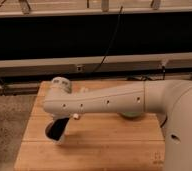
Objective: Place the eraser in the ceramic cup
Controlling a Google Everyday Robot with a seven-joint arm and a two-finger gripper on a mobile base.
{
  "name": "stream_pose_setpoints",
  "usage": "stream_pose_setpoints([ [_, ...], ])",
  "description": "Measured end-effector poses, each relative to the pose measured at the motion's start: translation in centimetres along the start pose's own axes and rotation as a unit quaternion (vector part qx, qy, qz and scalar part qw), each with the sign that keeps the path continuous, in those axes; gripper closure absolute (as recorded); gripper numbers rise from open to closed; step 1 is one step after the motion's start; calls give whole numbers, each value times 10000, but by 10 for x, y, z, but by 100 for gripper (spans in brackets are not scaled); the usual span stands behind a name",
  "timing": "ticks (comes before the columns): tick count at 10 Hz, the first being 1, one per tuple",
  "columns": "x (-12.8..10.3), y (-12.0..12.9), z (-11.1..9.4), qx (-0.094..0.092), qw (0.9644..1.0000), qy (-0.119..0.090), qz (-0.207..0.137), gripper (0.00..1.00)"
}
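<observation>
Currently the robot's white arm (109,100) extends from the right side of the view across a wooden bench (104,145), ending at a rounded joint near the bench's left rear corner. Below that joint, the dark hand (56,131) points downward toward the bench surface on the left side. The fingers are closed together. The arm hides most of the fingertips, and no object can be made out between them; whether the hand has hold of anything cannot be determined from this view. A small pale shape shows just beneath the hand's lower tip, but it cannot be identified.

Neither the eraser nor the ceramic cup can be located; either may lie behind the arm.

Behind the bench, a pale horizontal rail (94,62) runs the width of the view, and a black cable (111,42) hangs diagonally in front of a dark panel. Speckled floor (9,125) lies to the left of the bench.
</observation>
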State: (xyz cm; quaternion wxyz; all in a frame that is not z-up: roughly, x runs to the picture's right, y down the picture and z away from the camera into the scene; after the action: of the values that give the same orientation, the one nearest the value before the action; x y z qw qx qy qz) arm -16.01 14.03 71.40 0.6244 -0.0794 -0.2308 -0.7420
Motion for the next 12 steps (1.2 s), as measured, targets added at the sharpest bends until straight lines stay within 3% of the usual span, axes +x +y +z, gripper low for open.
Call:
stream_pose_setpoints([
  [4,2,-1,1,6,10000,21,-62,85],
  [8,3,-1,1,8,9999,38,-124,90],
  [10,3,-2,1,6,9999,53,-148,80],
  [12,4,-2,1,4,9998,62,-172,80],
])
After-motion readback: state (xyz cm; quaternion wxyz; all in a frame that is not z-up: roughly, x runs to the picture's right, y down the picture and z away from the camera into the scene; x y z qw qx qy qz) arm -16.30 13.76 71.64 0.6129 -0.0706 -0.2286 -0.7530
